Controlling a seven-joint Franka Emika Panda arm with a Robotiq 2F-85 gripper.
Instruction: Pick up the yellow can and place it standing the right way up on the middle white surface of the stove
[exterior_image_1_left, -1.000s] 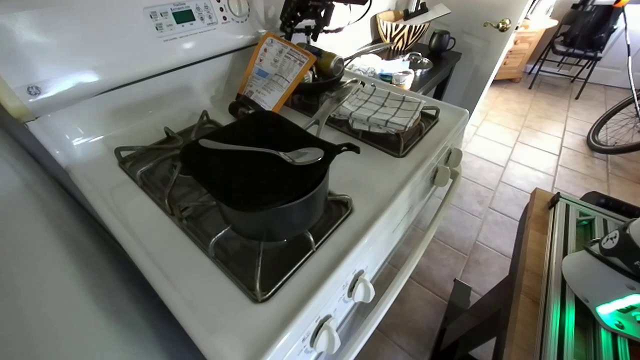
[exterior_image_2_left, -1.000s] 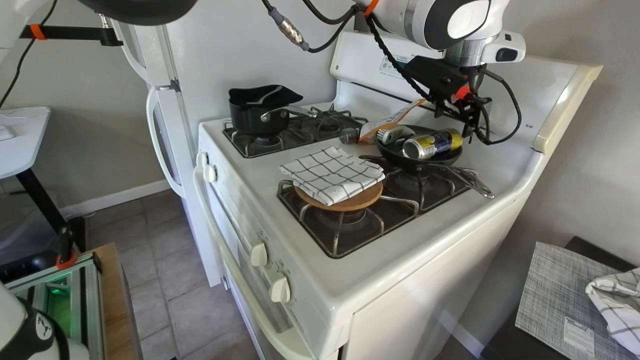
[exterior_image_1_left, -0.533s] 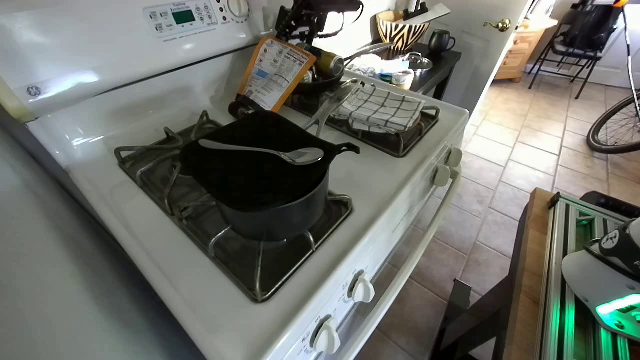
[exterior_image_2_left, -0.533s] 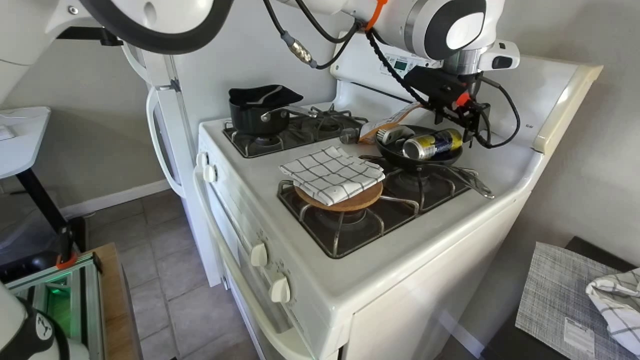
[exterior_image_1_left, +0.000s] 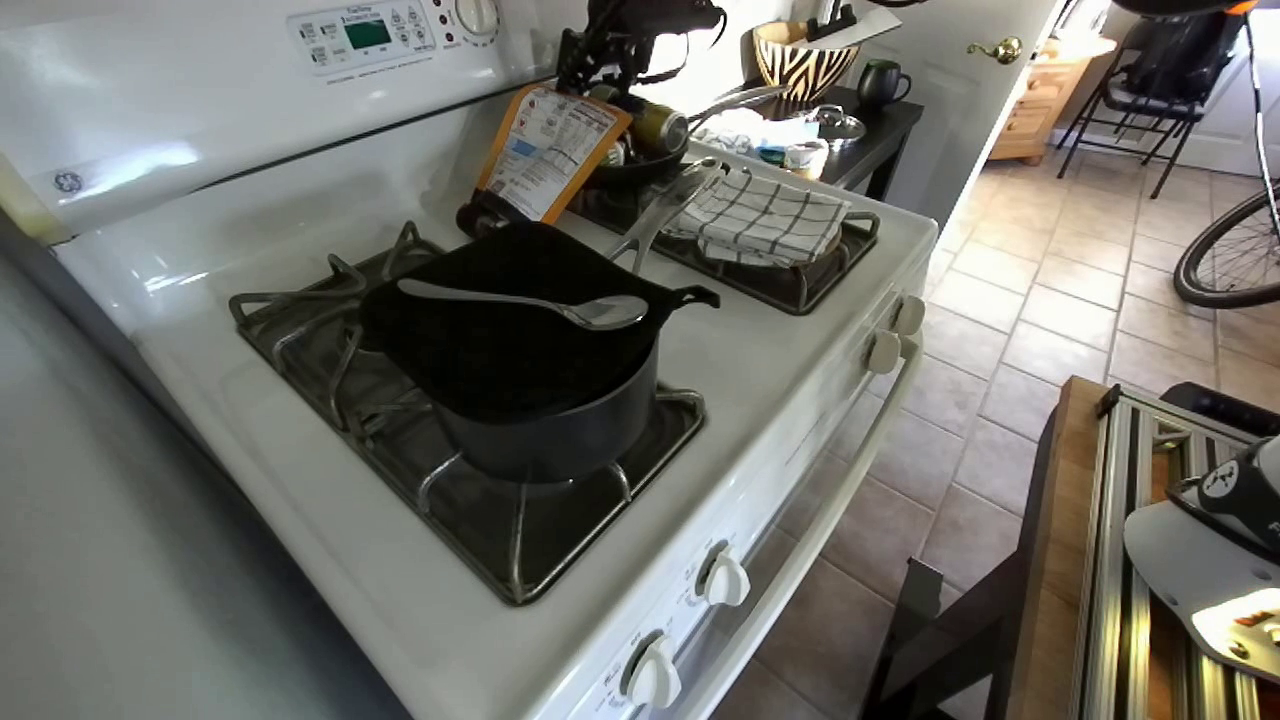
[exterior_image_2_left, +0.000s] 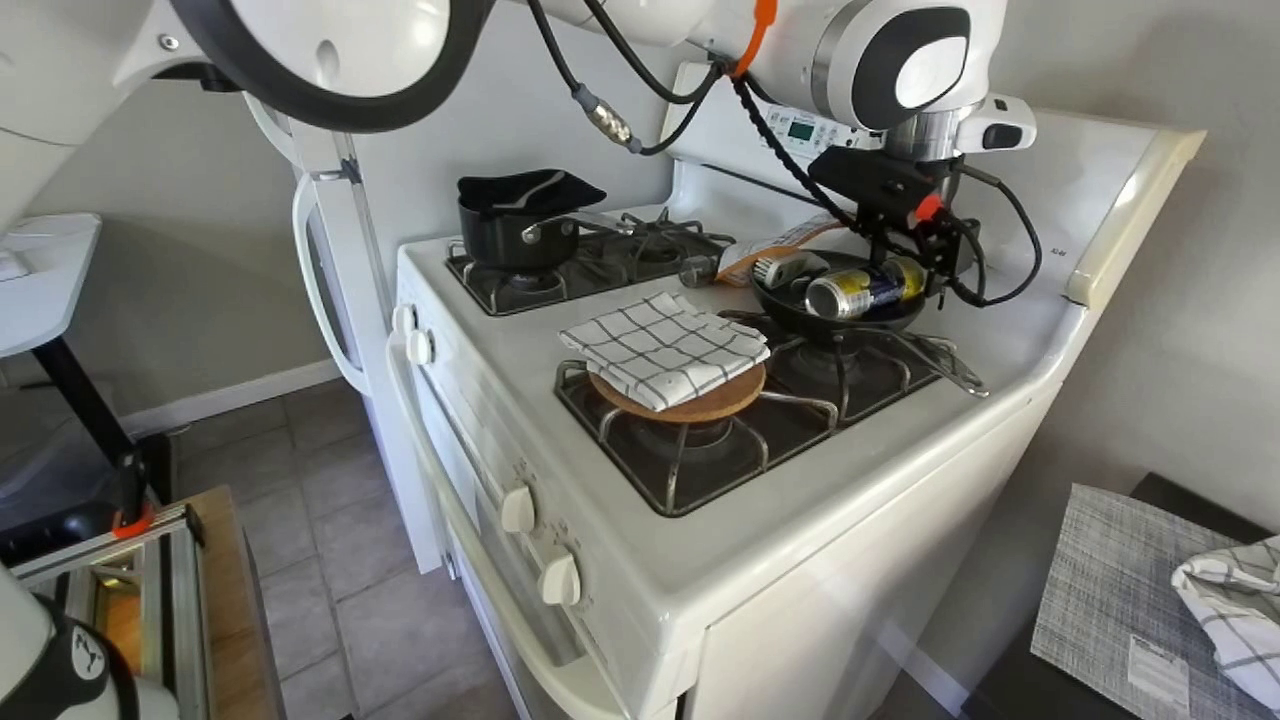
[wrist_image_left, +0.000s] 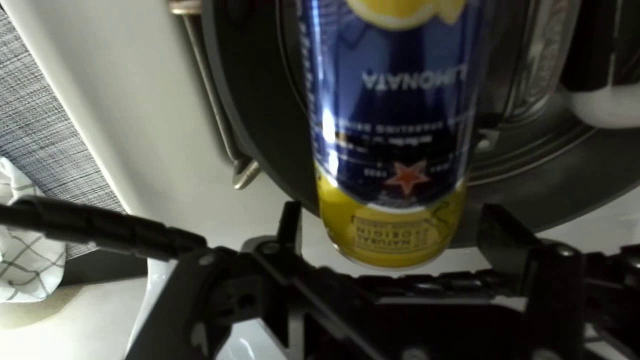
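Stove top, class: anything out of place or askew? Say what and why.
The yellow can lies on its side across a black pan, odd for a drink. The checked cloth sits on a round board over a burner, where it might scorch.

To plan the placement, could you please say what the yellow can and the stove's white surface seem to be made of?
Yellow can: probably aluminium with glossy print, given its bright highlights and silvery end. White surface: likely enamelled metal, judging by glossy reflections.
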